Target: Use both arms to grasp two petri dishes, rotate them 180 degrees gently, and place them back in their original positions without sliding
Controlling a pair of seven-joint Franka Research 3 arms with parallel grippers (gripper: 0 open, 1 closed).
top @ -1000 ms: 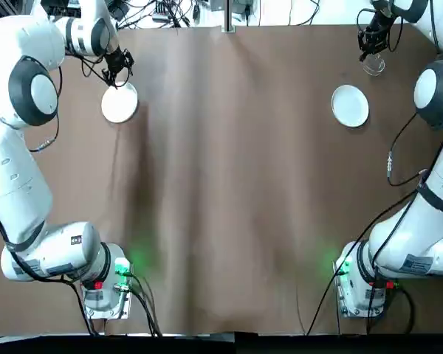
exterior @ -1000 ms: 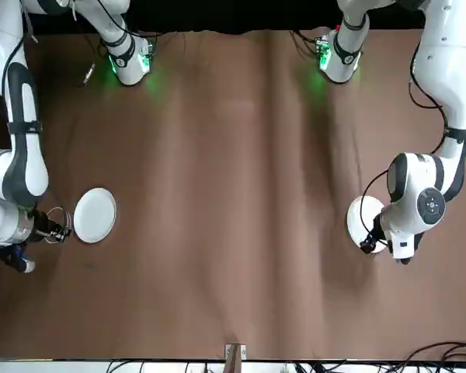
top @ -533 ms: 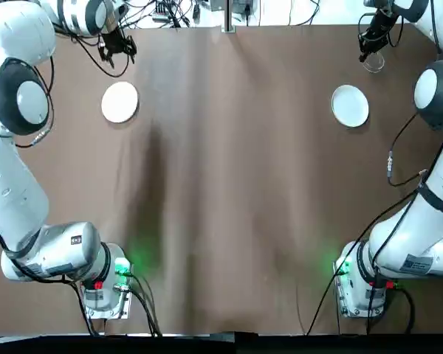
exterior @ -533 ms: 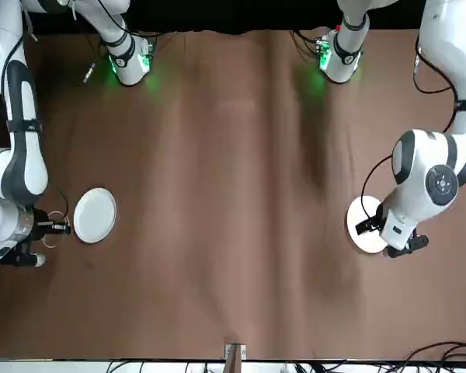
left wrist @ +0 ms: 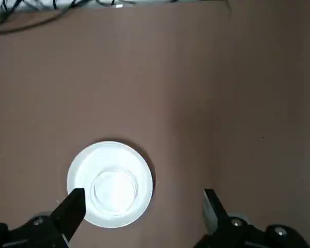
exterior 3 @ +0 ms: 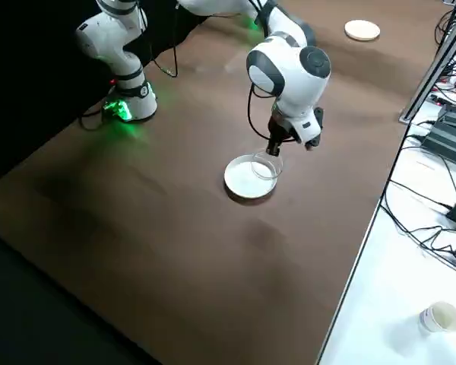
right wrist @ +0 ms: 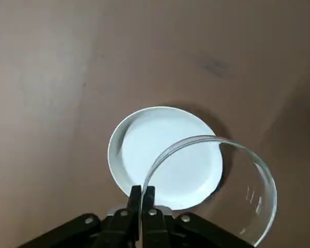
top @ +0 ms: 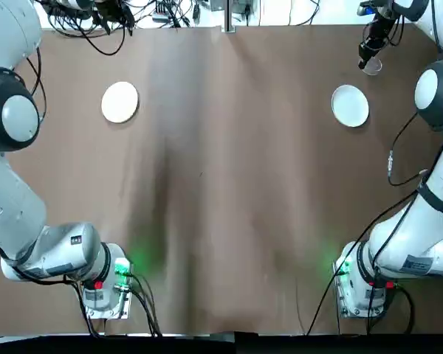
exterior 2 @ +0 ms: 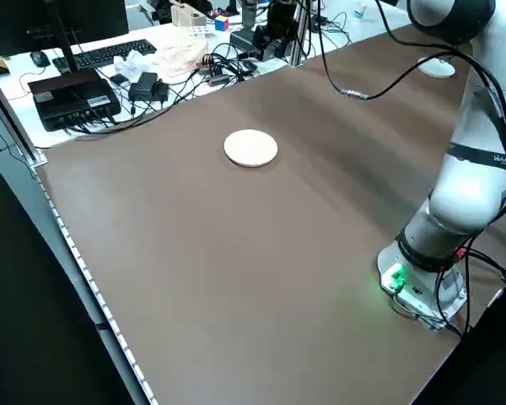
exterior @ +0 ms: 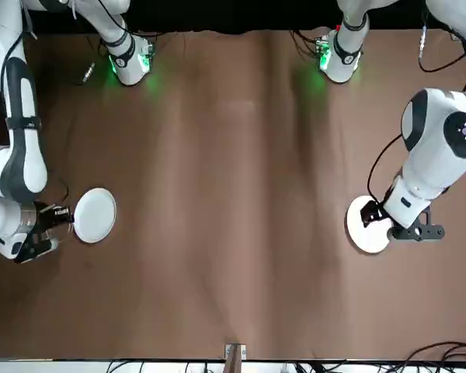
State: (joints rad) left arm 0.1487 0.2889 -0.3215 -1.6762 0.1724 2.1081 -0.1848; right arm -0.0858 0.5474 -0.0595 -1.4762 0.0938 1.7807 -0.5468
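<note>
The right clear petri dish (right wrist: 266, 186) was raised off the table, with its rim pinched between the fingertips of the right gripper (right wrist: 143, 192), which were closed tight on the glass. The bowl of the dish extended out to one side of those fingertips. Below the fingers, apart from the held dish, lay the right white disc (right wrist: 160, 160), flat on the brown-covered table (top: 236, 184).

The left clear petri dish (left wrist: 113, 191) rested on the left white disc (left wrist: 85, 173), within its rim and below the fingers of the left gripper (left wrist: 144, 196). Those fingers were spread wide with nothing between them, held above the table and touching neither disc nor dish.

Farther out, past the left fingers on the side away from the robot's bases, black cables (exterior 2: 173, 101) lay tangled on a white surface (exterior 2: 164, 38), along with a keyboard (exterior 2: 114, 53). A small cup (exterior 3: 441, 318) stood on the white surface too, well apart from the right fingers and beyond the brown cover's edge.
</note>
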